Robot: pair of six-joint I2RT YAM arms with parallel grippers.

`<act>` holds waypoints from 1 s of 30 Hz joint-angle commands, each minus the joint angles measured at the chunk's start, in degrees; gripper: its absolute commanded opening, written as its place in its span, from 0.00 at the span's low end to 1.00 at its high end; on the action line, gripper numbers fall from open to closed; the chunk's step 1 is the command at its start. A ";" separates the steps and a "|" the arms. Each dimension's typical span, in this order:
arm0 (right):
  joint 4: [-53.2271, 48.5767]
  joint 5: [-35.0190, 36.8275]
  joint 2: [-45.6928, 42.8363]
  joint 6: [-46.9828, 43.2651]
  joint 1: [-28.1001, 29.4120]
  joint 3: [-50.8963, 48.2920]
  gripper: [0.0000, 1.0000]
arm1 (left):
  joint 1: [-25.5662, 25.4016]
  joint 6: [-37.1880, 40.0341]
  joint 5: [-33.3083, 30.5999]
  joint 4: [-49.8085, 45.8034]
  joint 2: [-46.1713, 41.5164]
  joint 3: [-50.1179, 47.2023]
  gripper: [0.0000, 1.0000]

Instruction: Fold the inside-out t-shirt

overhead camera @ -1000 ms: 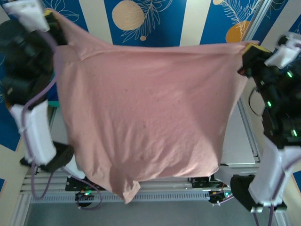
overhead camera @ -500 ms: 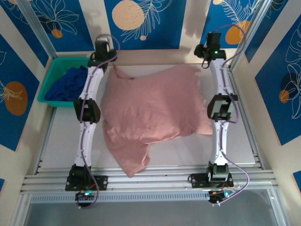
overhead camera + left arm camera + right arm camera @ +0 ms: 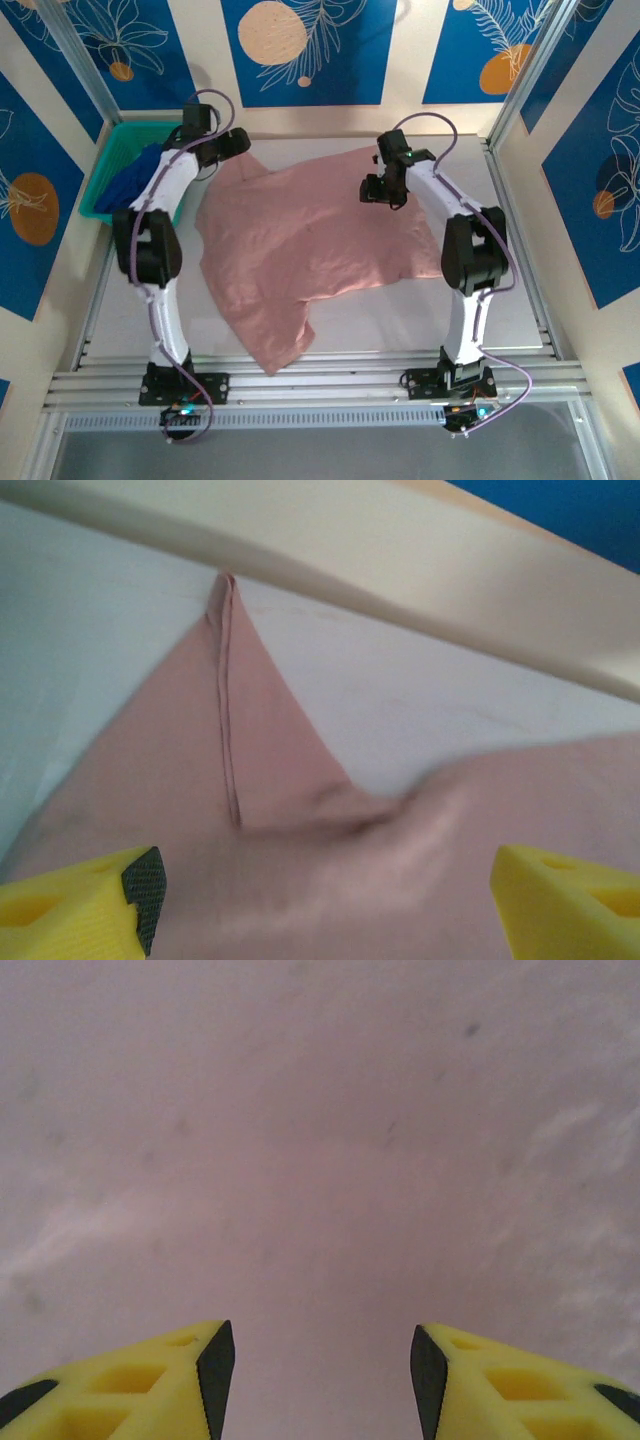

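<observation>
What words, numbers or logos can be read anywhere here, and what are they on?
None can be read.
The t-shirt: plain pink cloth, with no print or label in view.
The wall panels: only leaf drawings and orange circles, no letters.
The arm bases: small green lights nearby; any markings there are too small to tell.
</observation>
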 commanded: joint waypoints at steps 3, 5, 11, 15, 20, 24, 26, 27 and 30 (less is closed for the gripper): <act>6.16 -1.75 -4.22 0.28 -2.55 -12.33 0.52 | -0.33 -1.30 2.16 6.62 -12.32 -22.88 0.84; 8.06 -3.66 -5.02 0.35 -4.10 -15.66 0.52 | -0.24 0.19 0.88 6.73 -14.12 -27.82 0.84; 10.53 -10.33 -2.07 1.51 -8.74 -16.03 0.52 | -0.06 3.67 1.19 3.55 -7.55 -26.46 0.84; 9.03 -10.83 1.22 1.86 -10.66 -13.95 0.51 | 0.29 4.84 -0.29 1.02 -1.81 -21.84 0.84; 5.76 -9.37 4.22 1.95 -13.18 -12.03 0.50 | 0.46 6.13 -0.87 -1.59 4.64 -16.63 0.85; 3.65 -8.58 6.23 1.69 -14.71 -10.39 0.50 | 0.46 7.34 -0.41 -3.83 8.88 -12.44 0.85; 2.83 -7.74 7.12 1.68 -15.32 -9.64 0.49 | 0.47 7.88 -0.02 -4.50 10.37 -10.80 0.85; 2.29 -7.70 7.65 1.85 -15.58 -8.99 0.49 | 0.49 8.18 0.04 -5.04 11.30 -9.66 0.85; 1.99 -7.61 8.66 2.31 -16.23 -7.89 0.49 | 0.46 8.72 1.14 -7.31 13.81 -5.67 0.85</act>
